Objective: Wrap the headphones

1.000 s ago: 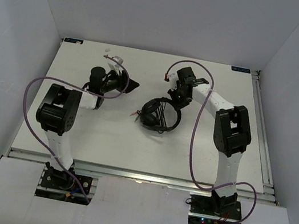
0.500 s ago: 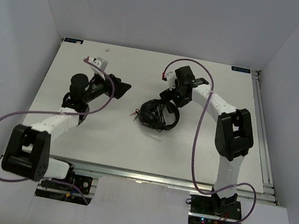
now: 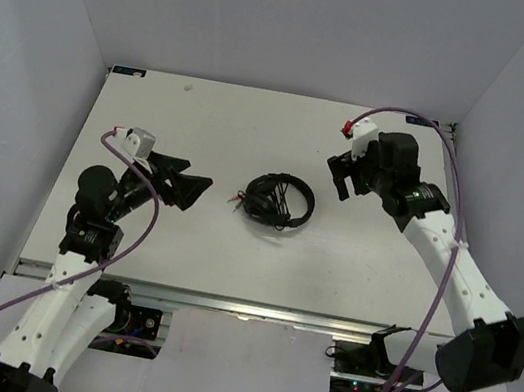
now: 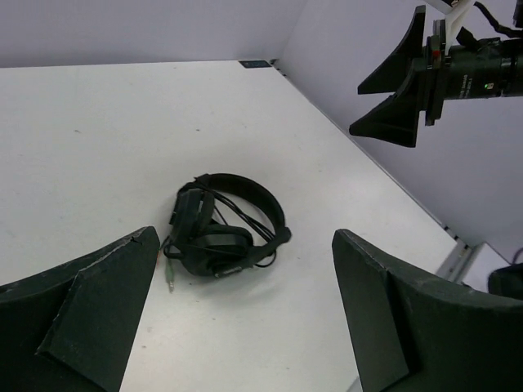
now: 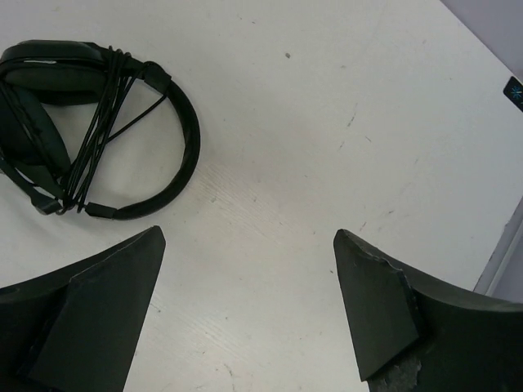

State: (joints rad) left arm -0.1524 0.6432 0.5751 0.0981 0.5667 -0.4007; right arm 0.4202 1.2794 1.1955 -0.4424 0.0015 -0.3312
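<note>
Both arms backed off headphones; left gripper, right gripper gaping, empty. We suspect cord turns slack; free tail may unwind.

The headphones lie flat near the middle of the white counter. They are black, with a thin curved headband and two padded round earcups tucked close together inside its arc. The thin black cord is wound in several turns across band and cups. Its small plug seems to poke out beside one cup.
</note>
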